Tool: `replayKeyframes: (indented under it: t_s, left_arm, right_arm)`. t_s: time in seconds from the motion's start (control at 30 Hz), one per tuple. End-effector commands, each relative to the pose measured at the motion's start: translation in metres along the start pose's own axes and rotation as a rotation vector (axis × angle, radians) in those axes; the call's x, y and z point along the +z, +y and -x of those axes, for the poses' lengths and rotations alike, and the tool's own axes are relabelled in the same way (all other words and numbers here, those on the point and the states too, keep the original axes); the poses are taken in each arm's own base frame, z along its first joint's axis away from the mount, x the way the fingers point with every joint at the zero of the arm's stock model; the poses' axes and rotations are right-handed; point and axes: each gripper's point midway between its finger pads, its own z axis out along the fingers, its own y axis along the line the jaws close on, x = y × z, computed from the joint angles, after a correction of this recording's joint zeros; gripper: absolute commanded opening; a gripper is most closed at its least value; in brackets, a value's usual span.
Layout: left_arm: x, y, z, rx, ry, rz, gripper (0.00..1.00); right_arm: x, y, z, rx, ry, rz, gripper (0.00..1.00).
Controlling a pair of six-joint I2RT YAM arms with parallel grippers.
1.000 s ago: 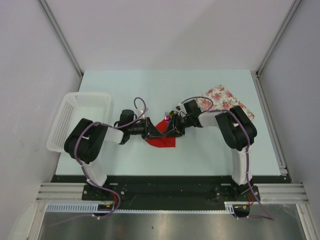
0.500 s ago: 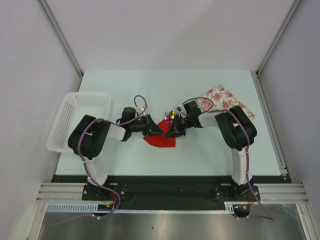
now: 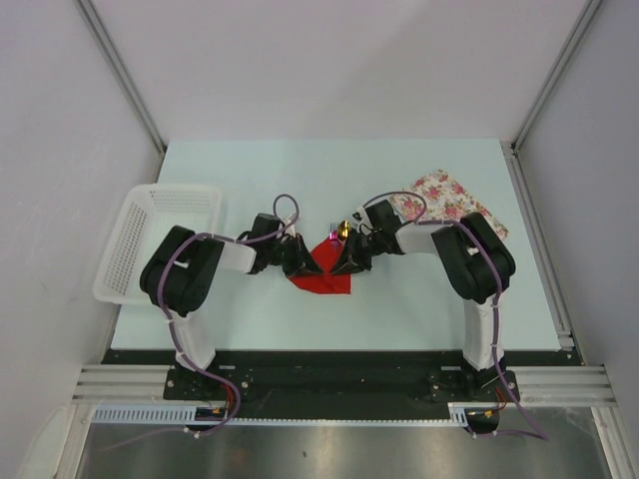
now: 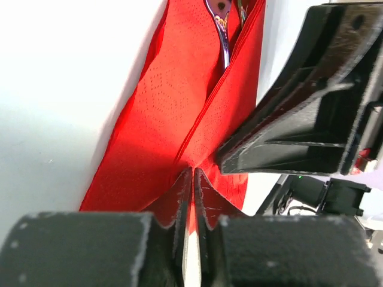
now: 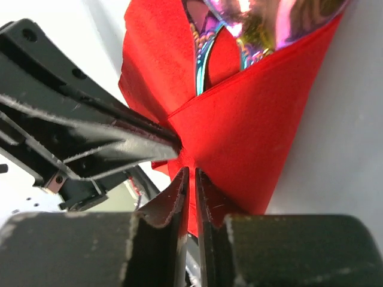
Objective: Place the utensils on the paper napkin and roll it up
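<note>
On the bench (image 3: 419, 299): white basket (image 3: 170, 190) at far left and floral cloth (image 3: 439, 190) at far right, both well apart from the work and unlikely to interfere. At centre, the red napkin (image 3: 321, 279), folded up into a trough around the utensils (image 5: 263, 21), with shiny ends poking out past the far edge. Clamped tight on a raised fold from one side, the left gripper (image 4: 192, 179). Clamped tight on the opposite flap, almost tip to tip with it, the right gripper (image 5: 188, 179).

Biggest hazard, by judgement: tearing. Thin paper pinched at 2 points close together, so likely to rip between them under any pull apart or uneven twist.

Next: collision. Little room for turning 2 grippers this close through a roll without knocking together.

Then: a loose wrap. Held at only 1 spot along its length, so apt to gape at the far end and spring open on release.

Smallest in scale but perhaps most likely: slipping cutlery. Smooth slim metal in a sloped paper channel, prone to sliding out of the far opening onto the bench if tilted or lifted on the near side. Cannot tell how deep inside the handles sit.
</note>
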Motion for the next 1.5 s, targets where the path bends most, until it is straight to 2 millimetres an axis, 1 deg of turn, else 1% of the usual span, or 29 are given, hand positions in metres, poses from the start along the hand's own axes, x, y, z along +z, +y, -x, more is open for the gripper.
replayKeyframes:
  t_s: [0.0,0.07,0.1,0.13,0.17,0.2,0.23,0.27,0.3,0.33,0.37,0.43,0.53,0.6,0.73,0.77,0.93,1.07,1.17,1.2,1.27,1.3,1.4,1.47]
  left_arm:
    - [0.002,0.017,0.003,0.039,0.004,0.100,0.09]
    - [0.002,0.019,0.005,0.044,0.004,0.117,0.07]
    - [0.002,0.020,0.004,0.040,0.006,0.119,0.06]
    - [0.003,0.021,0.004,0.038,0.008,0.123,0.06]
    - [0.003,0.022,0.004,0.036,0.008,0.124,0.05]
    - [0.003,0.021,0.003,0.039,0.011,0.122,0.05]
    - [0.003,0.022,0.003,0.037,0.011,0.122,0.05]
    - [0.003,0.021,0.004,0.039,0.009,0.120,0.04]
    - [0.004,0.022,0.002,0.038,0.013,0.120,0.04]
    - [0.003,0.022,0.003,0.035,0.009,0.122,0.04]
    - [0.003,0.020,0.003,0.039,0.006,0.117,0.04]
    - [0.003,0.020,0.005,0.044,-0.001,0.123,0.04]
    - [0.002,0.018,0.005,0.044,-0.002,0.119,0.04]
    - [0.003,0.019,0.005,0.045,-0.001,0.120,0.04]
    - [0.004,0.019,0.004,0.046,0.002,0.113,0.04]
    - [0.004,0.018,0.004,0.047,0.002,0.111,0.04]
    - [0.003,0.019,0.002,0.051,0.006,0.114,0.04]
    - [0.003,0.019,0.002,0.052,0.005,0.115,0.03]
    - [0.003,0.019,0.003,0.055,0.003,0.113,0.03]
    - [0.003,0.017,0.002,0.056,0.005,0.112,0.03]
    - [0.002,0.017,0.003,0.058,0.002,0.110,0.03]
    - [0.002,0.018,0.003,0.058,0.004,0.112,0.03]
    - [0.002,0.018,0.002,0.059,0.004,0.114,0.03]
    - [0.002,0.018,0.003,0.061,0.003,0.113,0.03]
  right_arm:
    - [-0.020,0.016,0.015,-0.113,-0.087,-0.055,0.17]
    - [-0.026,0.022,0.016,-0.159,-0.098,-0.080,0.18]
    - [-0.031,0.033,0.021,-0.184,-0.114,-0.077,0.20]
    - [-0.034,0.033,0.021,-0.180,-0.111,-0.094,0.20]
    - [-0.034,0.034,0.022,-0.194,-0.121,-0.115,0.20]
    - [-0.035,0.043,0.027,-0.239,-0.134,-0.112,0.20]
    - [-0.036,0.042,0.026,-0.249,-0.130,-0.133,0.19]
    - [-0.036,0.043,0.028,-0.267,-0.147,-0.156,0.19]
    - [-0.034,0.044,0.025,-0.294,-0.138,-0.170,0.18]
    - [-0.033,0.046,0.026,-0.306,-0.142,-0.182,0.17]
    - [-0.033,0.043,0.029,-0.311,-0.156,-0.206,0.16]
    - [-0.029,0.034,0.030,-0.302,-0.153,-0.250,0.13]
    - [-0.026,0.025,0.029,-0.292,-0.134,-0.282,0.11]
    - [-0.020,0.019,0.027,-0.291,-0.120,-0.292,0.09]
    - [-0.008,0.009,0.023,-0.291,-0.094,-0.295,0.08]
    - [-0.003,0.004,0.023,-0.284,-0.081,-0.297,0.08]
    - [0.003,-0.003,0.021,-0.277,-0.067,-0.297,0.08]
    - [0.001,-0.003,0.024,-0.282,-0.081,-0.313,0.08]
    - [-0.003,0.011,0.025,-0.306,-0.096,-0.276,0.08]
    - [-0.007,0.021,0.025,-0.315,-0.104,-0.250,0.08]
    - [-0.010,0.034,0.025,-0.332,-0.117,-0.217,0.08]
    - [-0.014,0.042,0.025,-0.348,-0.130,-0.203,0.08]
    - [-0.017,0.053,0.025,-0.361,-0.142,-0.180,0.08]
    - [-0.016,0.054,0.023,-0.360,-0.136,-0.179,0.09]
